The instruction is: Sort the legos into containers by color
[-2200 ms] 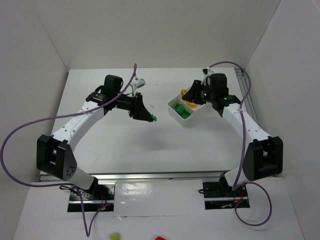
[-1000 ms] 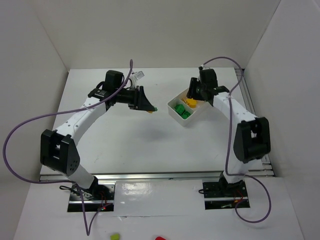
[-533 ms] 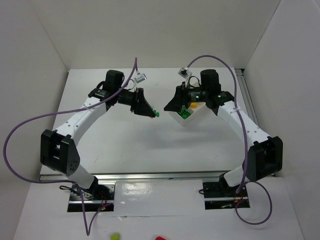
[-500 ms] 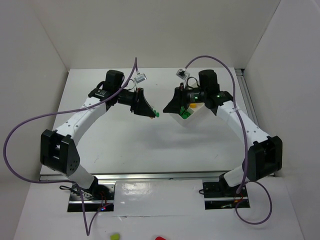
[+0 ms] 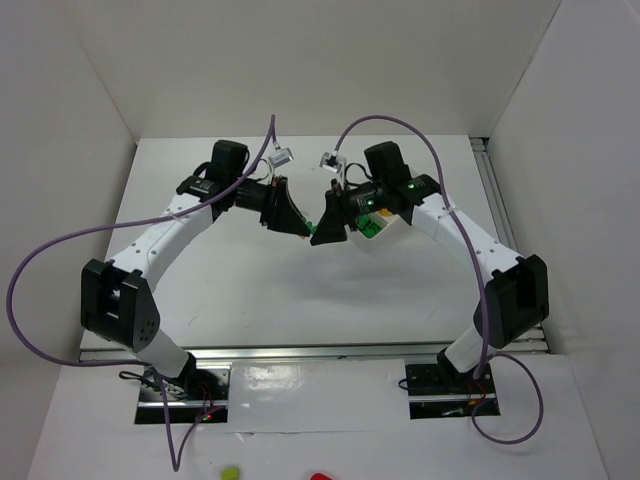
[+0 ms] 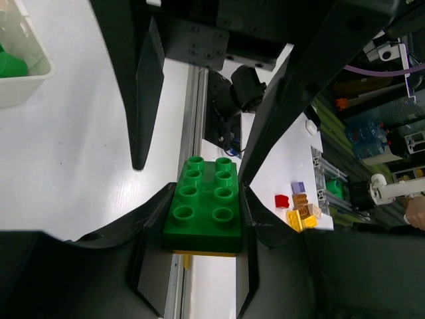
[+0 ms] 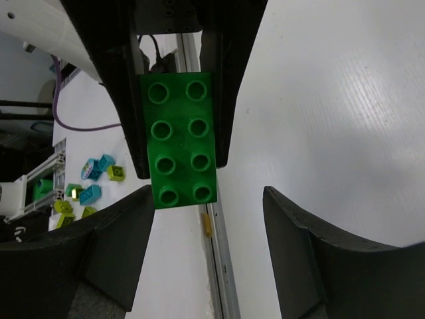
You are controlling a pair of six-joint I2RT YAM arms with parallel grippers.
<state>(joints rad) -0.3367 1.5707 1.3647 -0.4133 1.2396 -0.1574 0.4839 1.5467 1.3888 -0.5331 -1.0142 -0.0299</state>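
A green lego (image 6: 204,203) with a yellow layer (image 6: 199,252) under it is clamped between the fingers of my left gripper (image 6: 207,199), which is shut on it above the table's middle. My right gripper (image 7: 209,226) faces it, open, with the brick's (image 7: 176,139) free end just reaching the gap beside one finger (image 7: 113,246). From above, the two grippers meet tip to tip, left gripper (image 5: 303,228) and right gripper (image 5: 322,232). Behind the right wrist, the white container (image 5: 385,236) is partly hidden, with green bricks (image 5: 372,228) showing inside.
White walls close in the table (image 5: 300,290) on three sides. A metal rail (image 7: 219,266) runs along its edge. Loose coloured blocks (image 6: 299,209) lie beyond the rail. A green piece (image 5: 231,470) and a red piece (image 5: 318,477) sit on the white tabletop beyond the rail.
My right arm has swung left from the container to the left gripper and its jaws have opened. The left gripper has stayed put with the green lego.
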